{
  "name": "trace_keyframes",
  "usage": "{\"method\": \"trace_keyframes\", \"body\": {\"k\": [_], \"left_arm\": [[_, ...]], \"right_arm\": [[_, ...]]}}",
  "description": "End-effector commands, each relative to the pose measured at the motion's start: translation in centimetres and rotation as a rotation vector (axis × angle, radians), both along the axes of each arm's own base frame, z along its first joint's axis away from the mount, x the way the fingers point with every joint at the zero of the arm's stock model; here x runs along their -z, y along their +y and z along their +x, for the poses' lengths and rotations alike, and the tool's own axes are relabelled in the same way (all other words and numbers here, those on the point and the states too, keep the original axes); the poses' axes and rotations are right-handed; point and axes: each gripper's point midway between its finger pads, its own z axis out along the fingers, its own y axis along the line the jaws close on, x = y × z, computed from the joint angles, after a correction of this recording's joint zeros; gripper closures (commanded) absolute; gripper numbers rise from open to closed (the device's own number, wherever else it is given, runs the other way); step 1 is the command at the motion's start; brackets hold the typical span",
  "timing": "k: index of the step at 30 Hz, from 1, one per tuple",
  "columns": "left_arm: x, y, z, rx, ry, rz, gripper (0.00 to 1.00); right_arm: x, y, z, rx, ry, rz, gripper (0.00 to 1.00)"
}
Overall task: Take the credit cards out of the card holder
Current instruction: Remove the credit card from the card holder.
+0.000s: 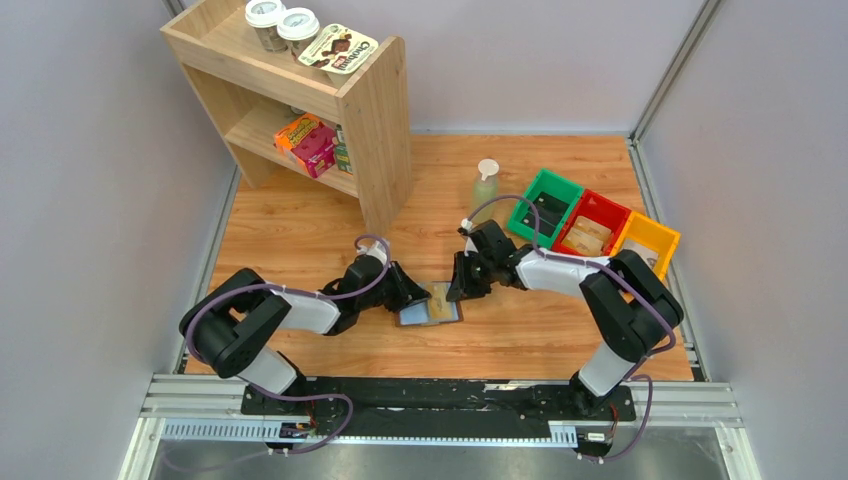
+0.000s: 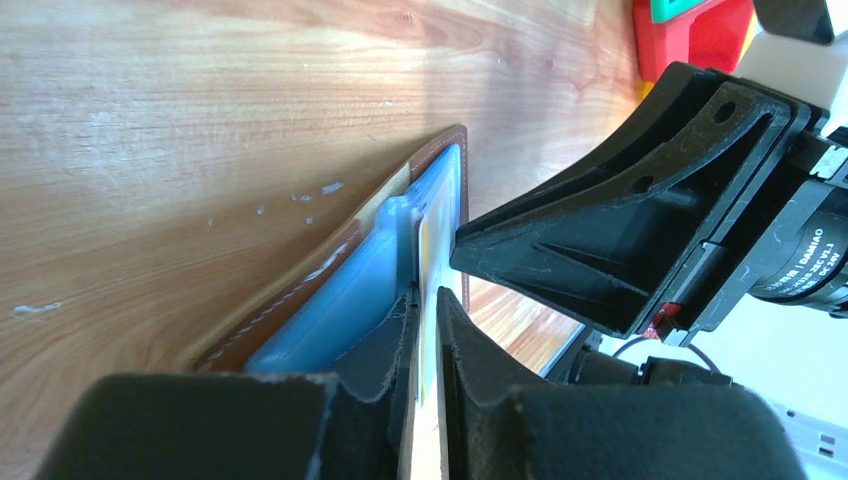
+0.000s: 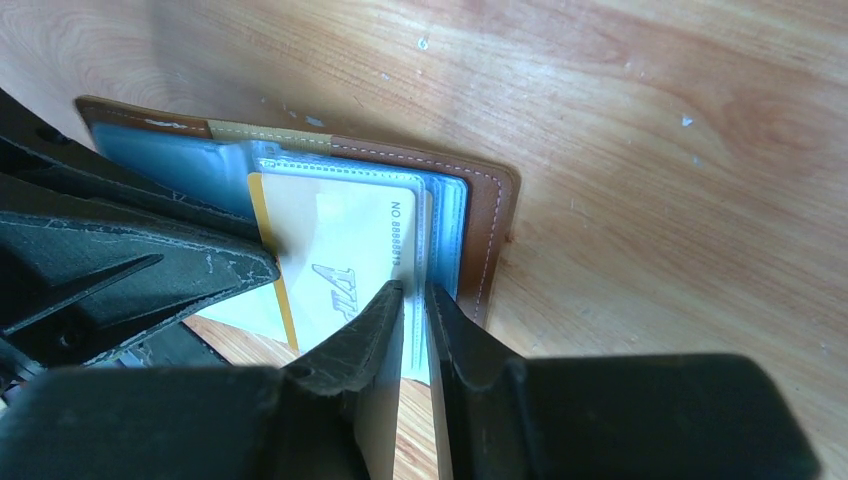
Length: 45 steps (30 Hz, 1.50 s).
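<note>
Extraction of one card [image 3: 350, 240] looks to be in hand; wallet [image 1: 432, 312] lies open on the table [image 1: 300, 230], centre of the top view, card partly out of its blue pocket; right gripper [image 3: 415, 312] is at the pocket's stitched side edge; left gripper [image 2: 425, 325] is clamped on the card's side edge; next, I judge, one should release or pin the wallet while the other draws the card clear.
</note>
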Motion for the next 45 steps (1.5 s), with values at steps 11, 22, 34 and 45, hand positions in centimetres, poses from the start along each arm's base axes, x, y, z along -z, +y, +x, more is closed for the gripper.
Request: {"method": "trace_keyframes", "body": {"k": [11,22,34,45], "left_arm": [[-3.1,0.6,-0.2,-0.023,-0.068,-0.105,1.0],[-0.3,3.5,-1.5,-0.067,0.016,0.001,1.0],[0.0,2.6,-1.4,-0.011,0.022,0.021,0.77],[-0.2,1.8,-1.6,0.026,0.028,-0.011,0.75]], "right_arm": [[4.2,-1.7,-0.7,0.064,0.103,-0.103,0.8],[4.0,-1.7,-0.7,0.064,0.102,-0.095,0.8],[-2.8,0.6,1.9,0.055,-0.046,0.043,0.65],[-1.2,1.2,1.1,0.052,0.015,0.079,0.7]]}}
